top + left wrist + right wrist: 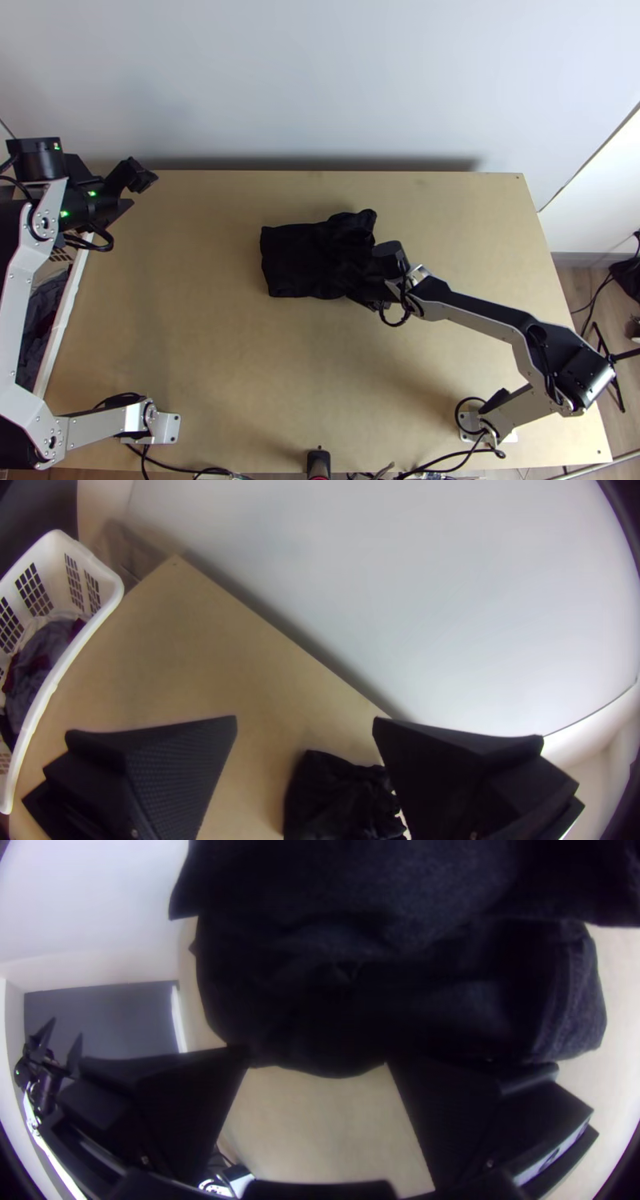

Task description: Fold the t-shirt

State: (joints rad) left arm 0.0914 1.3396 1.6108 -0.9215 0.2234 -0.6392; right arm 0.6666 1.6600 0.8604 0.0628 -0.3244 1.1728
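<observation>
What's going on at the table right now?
A black t-shirt lies in a compact, roughly rectangular bundle on the table, rumpled toward the right arm. The right pincer is open with its fingers at the shirt's edge, not closed on it. The left pincer is open too, well away from the cloth, toward the table's left side.

in front of you, the t-shirt (308,260) lies on the table (200,344), the wall (320,80) behind. your right gripper (386,278) is at its right side; the basket (58,324), clothes (41,655) inside, sits left.
</observation>
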